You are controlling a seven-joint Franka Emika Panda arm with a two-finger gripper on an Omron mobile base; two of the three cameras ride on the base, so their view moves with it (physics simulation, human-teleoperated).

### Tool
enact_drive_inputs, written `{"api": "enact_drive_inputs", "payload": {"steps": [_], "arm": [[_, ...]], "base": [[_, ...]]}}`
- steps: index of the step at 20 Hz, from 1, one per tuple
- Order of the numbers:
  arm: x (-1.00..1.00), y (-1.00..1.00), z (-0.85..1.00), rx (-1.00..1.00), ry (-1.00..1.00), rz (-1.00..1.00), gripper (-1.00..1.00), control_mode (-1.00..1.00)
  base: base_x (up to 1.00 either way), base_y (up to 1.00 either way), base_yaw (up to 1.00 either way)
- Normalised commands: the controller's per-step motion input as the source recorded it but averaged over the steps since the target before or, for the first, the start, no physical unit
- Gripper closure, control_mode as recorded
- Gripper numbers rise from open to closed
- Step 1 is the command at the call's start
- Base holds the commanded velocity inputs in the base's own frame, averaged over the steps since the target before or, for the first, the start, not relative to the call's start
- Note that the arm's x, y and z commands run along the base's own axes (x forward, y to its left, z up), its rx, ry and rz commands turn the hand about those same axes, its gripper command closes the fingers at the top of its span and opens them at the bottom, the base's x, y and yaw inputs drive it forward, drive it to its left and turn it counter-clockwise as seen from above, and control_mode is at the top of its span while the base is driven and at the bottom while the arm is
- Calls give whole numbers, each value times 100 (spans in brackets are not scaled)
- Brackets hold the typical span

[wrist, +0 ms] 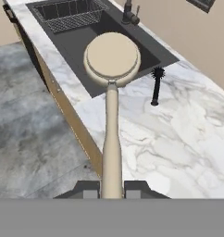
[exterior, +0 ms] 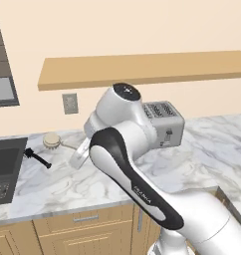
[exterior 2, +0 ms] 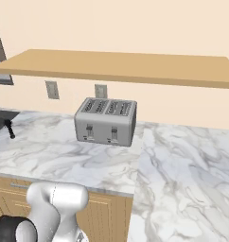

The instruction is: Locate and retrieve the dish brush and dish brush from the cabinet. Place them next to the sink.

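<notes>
While the gripper (wrist: 112, 190) is clamped on the thin handle of the pale wood brush (wrist: 112, 65), the task looks more than half done. The black brush (wrist: 156, 85) already lies on the marble counter (wrist: 178, 139) just beside the sink (wrist: 81, 39), near the basin's right-hand edge as the left base camera sees it, its spiky head toward the basin. The wooden one is off the counter, carried in the hand with its round disc head out ahead, over the counter strip close to that same sink edge and short of the black brush. What remains, as I judge it, is to lower this brush onto the marble by the sink and let go.

Counting near to far: two brushes, one held and one set down; one sink with a wire rack inside; one four-slot toaster (exterior: 164, 123) farther along the counter toward the wall; two wall outlets behind it.
</notes>
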Motion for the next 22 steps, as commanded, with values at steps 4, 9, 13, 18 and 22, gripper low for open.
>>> {"api": "enact_drive_inputs", "payload": {"steps": [4, 9, 13, 18, 22], "arm": [[22, 12, -32, -1, -1, 5, 100, -100], [30, 9, -36, -6, 0, 1, 100, -100], [27, 19, -36, -11, 0, -2, 100, -100], [40, 15, -24, -10, 0, -8, 100, -100], [34, 15, -18, -6, 0, -10, 100, -100]], "base": [[0, 0, 0], [0, 0, 0], [0, 0, 0], [0, 0, 0], [0, 0, 0]]}}
